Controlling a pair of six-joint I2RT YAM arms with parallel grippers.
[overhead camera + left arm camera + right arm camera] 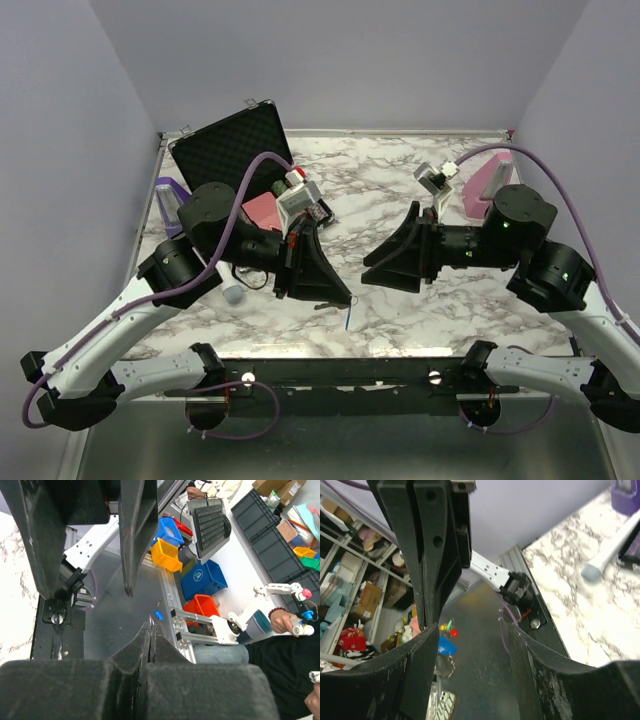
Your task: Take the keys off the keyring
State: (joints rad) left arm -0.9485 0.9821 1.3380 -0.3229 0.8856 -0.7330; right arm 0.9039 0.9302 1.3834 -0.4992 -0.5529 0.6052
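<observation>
Keyring [347, 318] hangs at tip of left fingers [318, 275], high over near part of desk [430, 310]; blue tag visible, key too small to make out. Left fingers pressed together, seemingly pinching keyring by its thin top. Right fingers [395, 255] spread, holding nothing, near keyring but apart from it. Risks: narrow pinch slips under sideways pull, keyring drops toward near edge; right fingers close on tag instead of key, yanking whole thing free; opposed tips collide. Open black case [235, 145] far back, no factor
</observation>
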